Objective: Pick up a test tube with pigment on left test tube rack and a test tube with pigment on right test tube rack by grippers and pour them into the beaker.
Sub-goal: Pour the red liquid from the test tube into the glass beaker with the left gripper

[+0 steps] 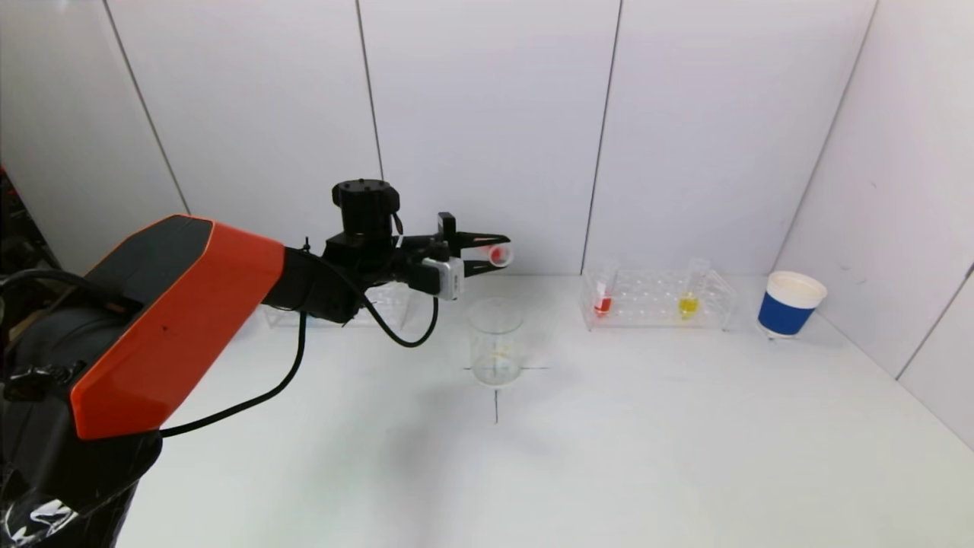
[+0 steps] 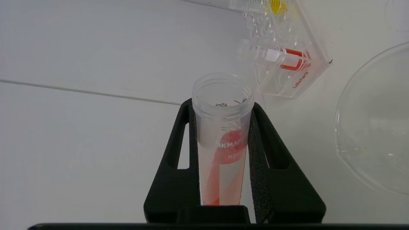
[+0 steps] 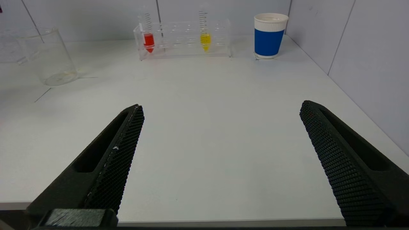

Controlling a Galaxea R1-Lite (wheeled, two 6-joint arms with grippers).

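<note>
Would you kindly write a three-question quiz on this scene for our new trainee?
1. True or false: the left tool is shut on a tube holding red pigment.
2. Multiple choice: the held tube's mouth is (A) inside the beaker, (B) above the beaker and near level, (C) back in the left rack.
3. Fill in: in the right rack stand a red tube and a ____ tube, with a blue cup beside it.

Key: 1 true. 2 B. 3 yellow. The right tool is open, well above the table.
</note>
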